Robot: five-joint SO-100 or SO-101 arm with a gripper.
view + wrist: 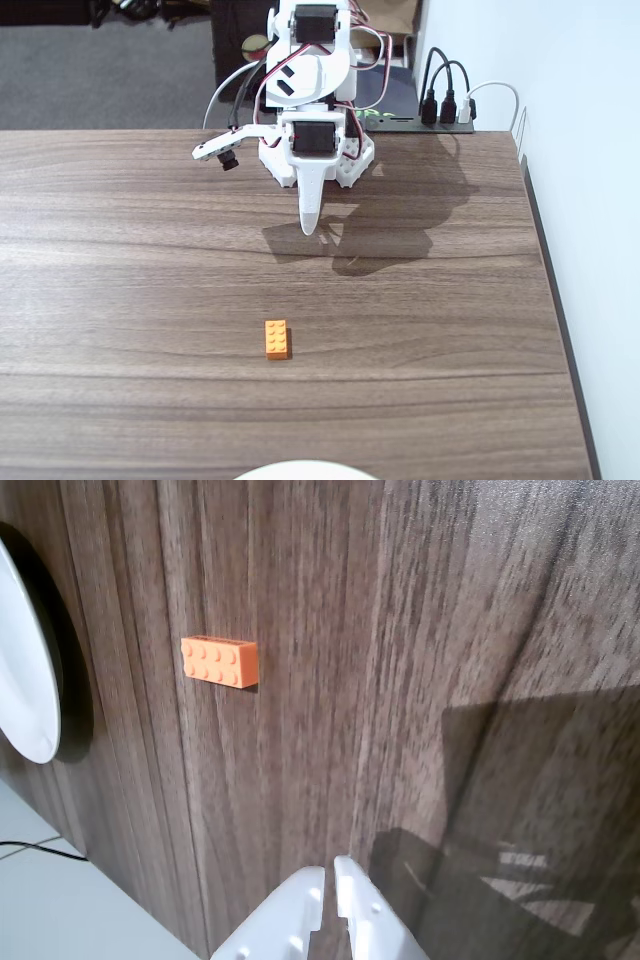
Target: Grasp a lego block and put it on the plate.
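The orange lego block [278, 339] lies flat on the wooden table, in front of the arm. In the wrist view the block [219, 661] lies well ahead of the fingertips. The white plate [303, 469] shows only as a rim at the bottom edge of the fixed view, and as a curved edge at the left of the wrist view [28, 670]. My white gripper [310, 225] points down near the arm's base, shut and empty, far from the block. In the wrist view the gripper [330, 868] has its jaws nearly touching.
The arm's base [315, 150] stands at the table's far edge, with cables and a power strip [445, 115] behind it. The table's right edge [550, 290] runs along a white wall.
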